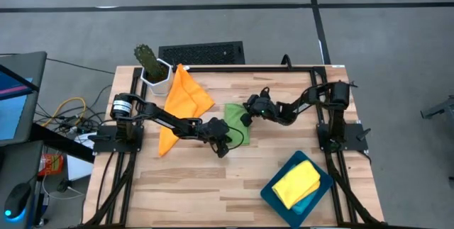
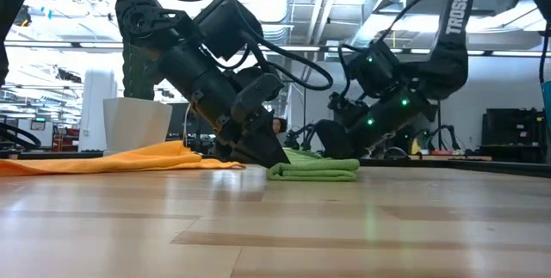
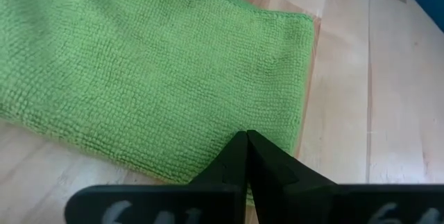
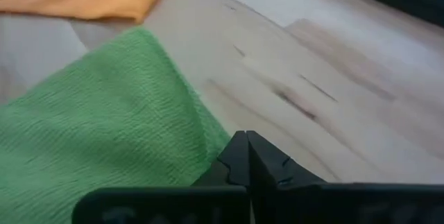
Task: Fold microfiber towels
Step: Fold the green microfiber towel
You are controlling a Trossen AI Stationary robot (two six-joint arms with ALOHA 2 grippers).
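**Both grippers closed at the green towel**

You are working on a pale wooden plank table [image 1: 213,179] over grey floor, with an open, brightly lit workshop behind. Near its right front corner, the dark teal rectangular tray [image 1: 272,193] holds a folded yellow microfiber towel [image 1: 296,183]. The folded green microfiber towel [image 1: 234,115] lies mid-table, the orange microfiber towel [image 1: 183,101] spread beside it by a white pot [image 1: 157,77]. Your left gripper [image 3: 247,144] presses fully closed on the green towel's edge; your right gripper [image 4: 245,144] sits closed at its opposite edge, gripping nothing visible.

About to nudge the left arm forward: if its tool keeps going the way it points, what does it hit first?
The green towel. The left tool is shut, tips right at that towel's near edge, angled down at it; depth is unclear, so it may already touch.
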